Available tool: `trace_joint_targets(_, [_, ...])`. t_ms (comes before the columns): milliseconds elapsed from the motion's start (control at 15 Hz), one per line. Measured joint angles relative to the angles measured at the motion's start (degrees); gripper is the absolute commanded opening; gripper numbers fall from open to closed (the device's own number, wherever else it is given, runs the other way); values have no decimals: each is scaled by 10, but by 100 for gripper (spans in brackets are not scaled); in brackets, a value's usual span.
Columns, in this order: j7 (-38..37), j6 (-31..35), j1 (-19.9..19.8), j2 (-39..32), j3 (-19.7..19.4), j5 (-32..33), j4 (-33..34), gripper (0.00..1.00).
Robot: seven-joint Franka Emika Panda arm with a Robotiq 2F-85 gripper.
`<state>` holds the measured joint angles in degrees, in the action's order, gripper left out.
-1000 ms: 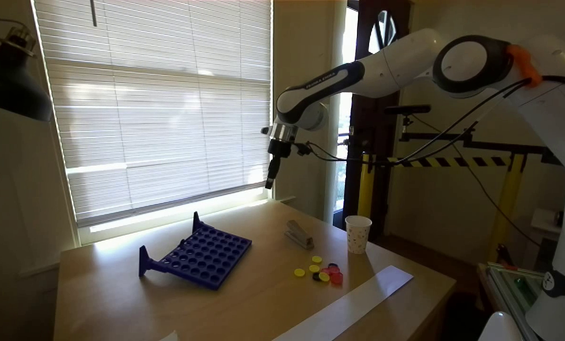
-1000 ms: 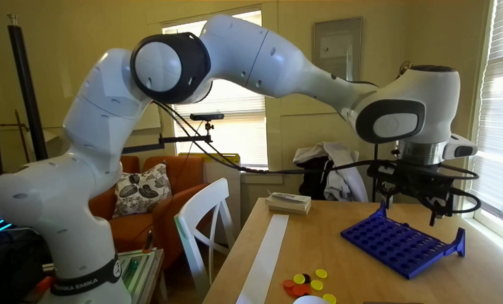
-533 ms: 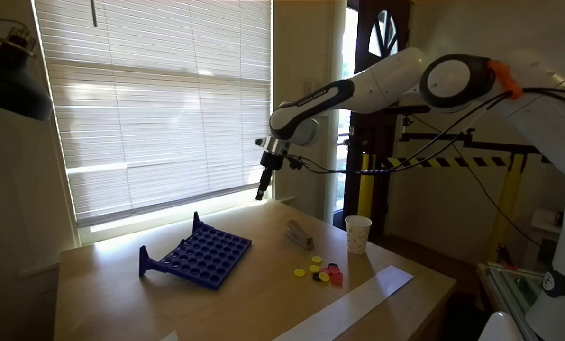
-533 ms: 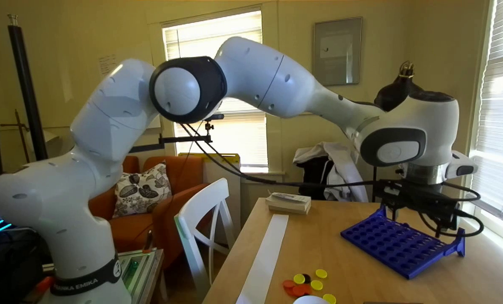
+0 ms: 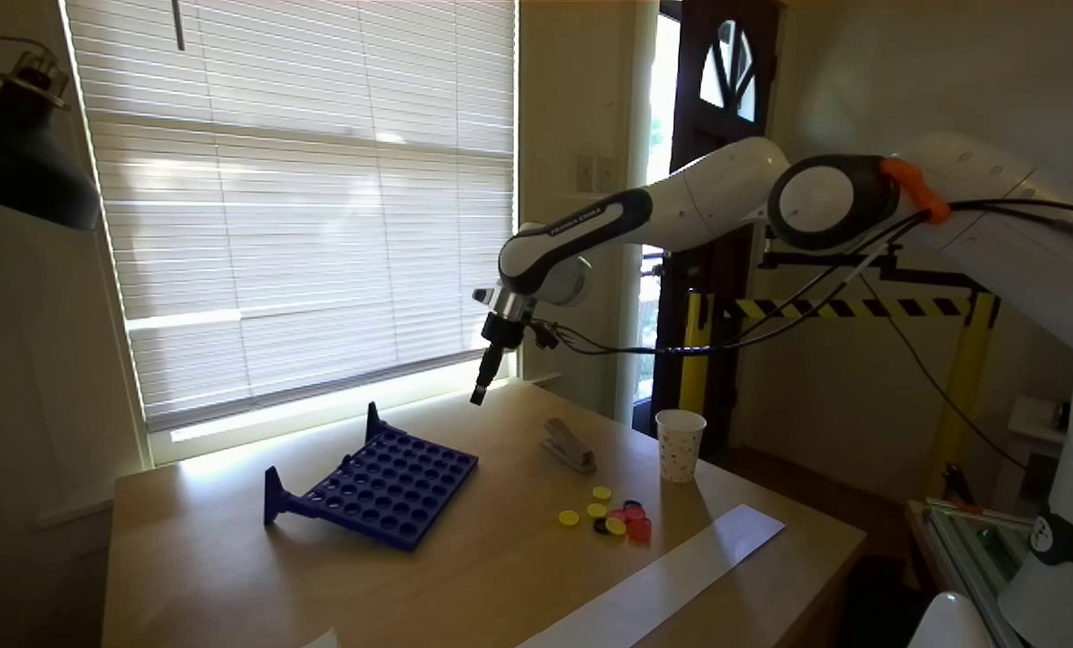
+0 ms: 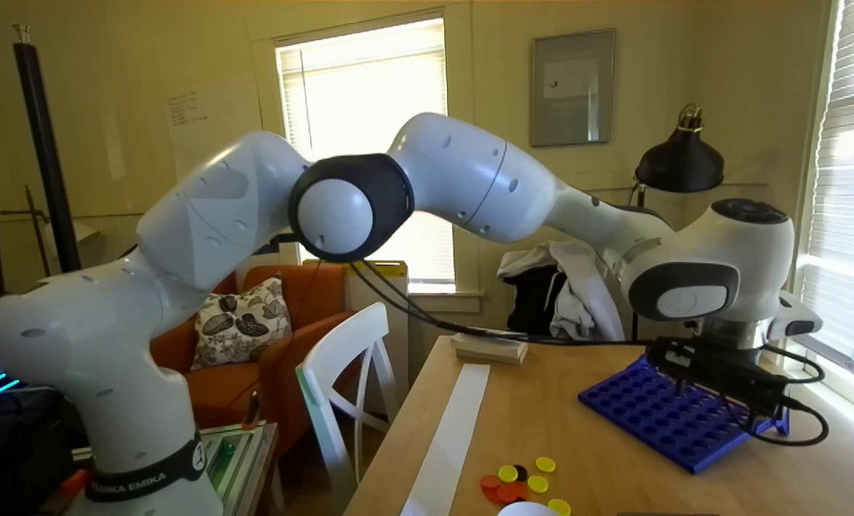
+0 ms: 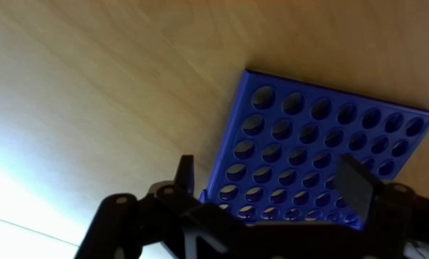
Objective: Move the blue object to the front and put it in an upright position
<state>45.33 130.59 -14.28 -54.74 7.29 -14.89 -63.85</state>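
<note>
Arched arm (image 6: 466, 183) — tool (image 5: 479, 394) downward, near grid (image 5: 392, 487)

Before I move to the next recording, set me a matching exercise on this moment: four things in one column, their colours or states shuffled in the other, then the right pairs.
1. blue panel
2. paper cup
3. loose discs
4. hand

A. open, in mid-air above the table
B. yellow, red and dark
C. lying down, not upright
D. standing, mouth up

Pairs: 1-C; 2-D; 3-B; 4-A
</note>
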Motion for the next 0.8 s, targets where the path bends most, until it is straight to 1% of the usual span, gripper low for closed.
trace_joint_targets(333, [-6,-23,0,-64,14,0,73,100])
trace_joint_targets(800, [-36,-42,0,-138,25,0,162,100])
